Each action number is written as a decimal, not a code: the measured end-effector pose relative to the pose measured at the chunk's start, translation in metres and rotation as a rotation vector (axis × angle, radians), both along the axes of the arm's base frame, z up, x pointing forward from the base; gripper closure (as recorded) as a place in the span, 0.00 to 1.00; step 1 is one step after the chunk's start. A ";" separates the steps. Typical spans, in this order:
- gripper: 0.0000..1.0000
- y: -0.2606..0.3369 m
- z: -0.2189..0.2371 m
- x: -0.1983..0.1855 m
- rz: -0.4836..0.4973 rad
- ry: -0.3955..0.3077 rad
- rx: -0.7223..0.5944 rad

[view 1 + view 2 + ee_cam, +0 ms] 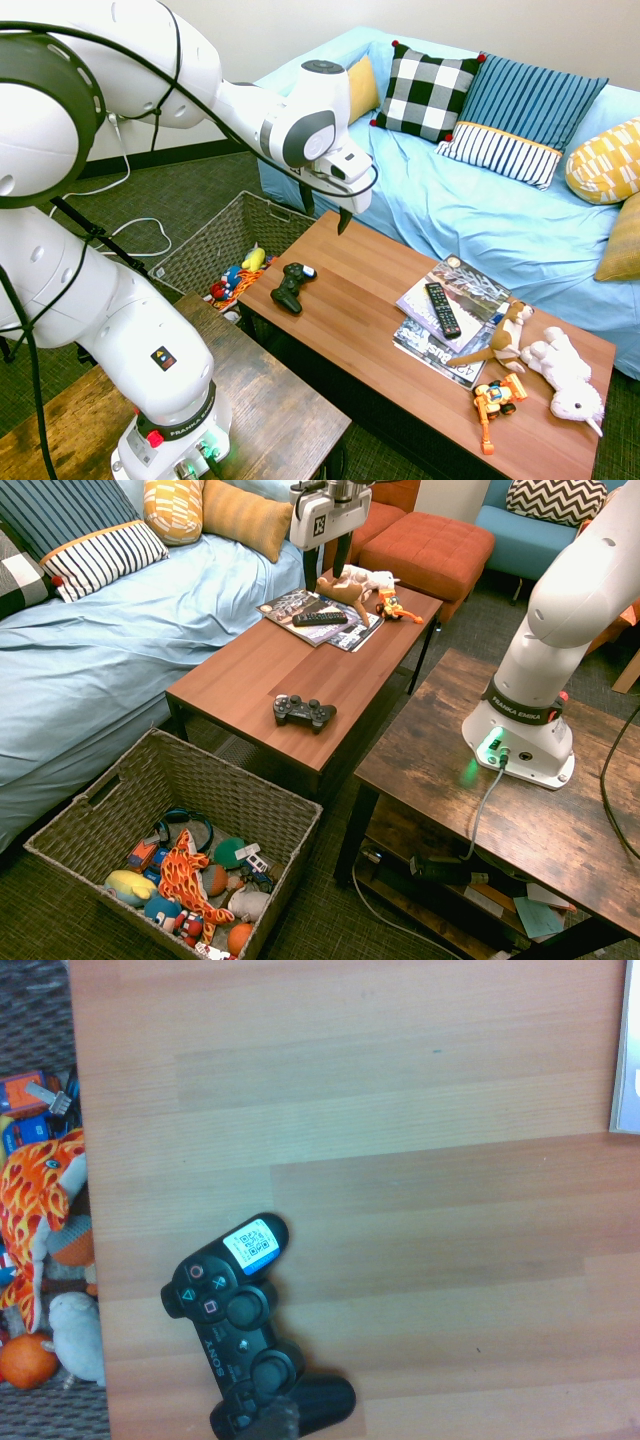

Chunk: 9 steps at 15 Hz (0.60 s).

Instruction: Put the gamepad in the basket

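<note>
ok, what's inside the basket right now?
The basket on the floor holds toys: an orange patterned plush, blue headphones and small balls. Anything beneath that pile is hidden. The gamepad sits on the table.

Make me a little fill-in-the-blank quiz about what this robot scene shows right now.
1. The gamepad lies on the wooden ____.
2. The basket on the floor already holds many colourful ____.
3. The gripper hangs above the table with its fingers ____.
4. The black remote rests on top of the ____.

Missing words: table; toys; open; magazines
</note>
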<state>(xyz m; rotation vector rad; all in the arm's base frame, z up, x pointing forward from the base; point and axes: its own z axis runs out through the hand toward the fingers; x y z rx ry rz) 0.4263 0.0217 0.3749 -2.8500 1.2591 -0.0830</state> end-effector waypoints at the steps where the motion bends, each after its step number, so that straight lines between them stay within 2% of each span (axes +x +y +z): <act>1: 0.00 0.000 0.000 0.001 0.000 -0.001 0.000; 4: 0.00 0.013 -0.010 0.005 0.047 -0.002 -0.014; 9: 0.00 0.078 -0.070 0.010 0.224 -0.004 -0.049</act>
